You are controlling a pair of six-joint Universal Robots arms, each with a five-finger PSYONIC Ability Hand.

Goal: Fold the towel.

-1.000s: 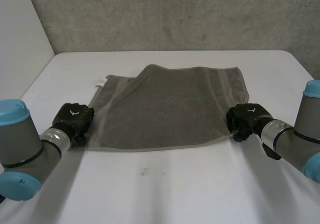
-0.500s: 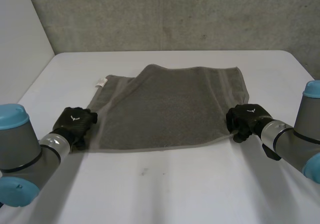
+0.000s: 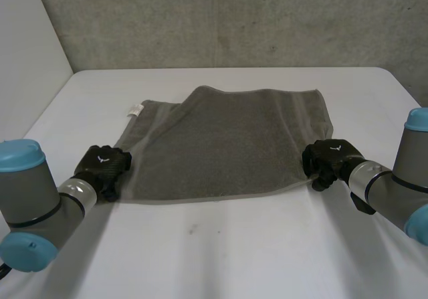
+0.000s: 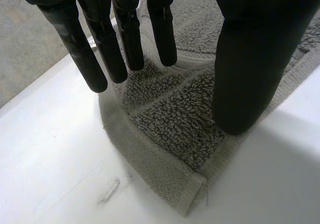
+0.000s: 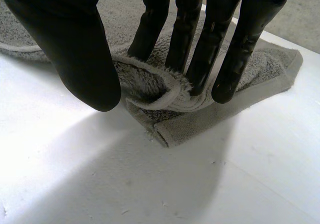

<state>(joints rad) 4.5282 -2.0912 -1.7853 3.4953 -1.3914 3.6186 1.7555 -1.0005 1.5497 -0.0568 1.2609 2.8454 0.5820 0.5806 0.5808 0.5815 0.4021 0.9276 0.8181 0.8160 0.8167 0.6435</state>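
Head view: grey towel (image 3: 227, 145) lies spread flat mid-table on the white table (image 3: 221, 252), with a concrete wall (image 3: 234, 18) behind. The towel's far-left part is turned over onto itself. A small white label (image 3: 136, 109) sticks out at about 10 o'clock of the towel. The left hand (image 3: 101, 165) is at the towel's near-left corner, about 8 o'clock of it. The right hand (image 3: 328, 157) is at the near-right corner, about 4 o'clock. Both arms come in low from the near side, the left arm (image 3: 33, 205) at 8 o'clock of the table and the right arm (image 3: 394, 185) at 4.

Left wrist view: the left hand (image 4: 250, 58) has its fingers (image 4: 125, 33) straight and spread apart from the thumb, gripping nothing. The fingertips are over the towel's side hem and the thumb tip is over the pile just inside the corner. Can't tell if the tips actually touch. The towel (image 4: 170, 119) corner lies flat on the table (image 4: 50, 159), its hemmed tip just beyond the thumb.

Right wrist view: the right hand (image 5: 65, 33) is closed on the towel (image 5: 150, 83). A raised ridge of cloth near the corner is bunched up and pinched between the thumb and the fingers (image 5: 200, 48). The hemmed edge below the ridge lies folded on the table (image 5: 150, 184).
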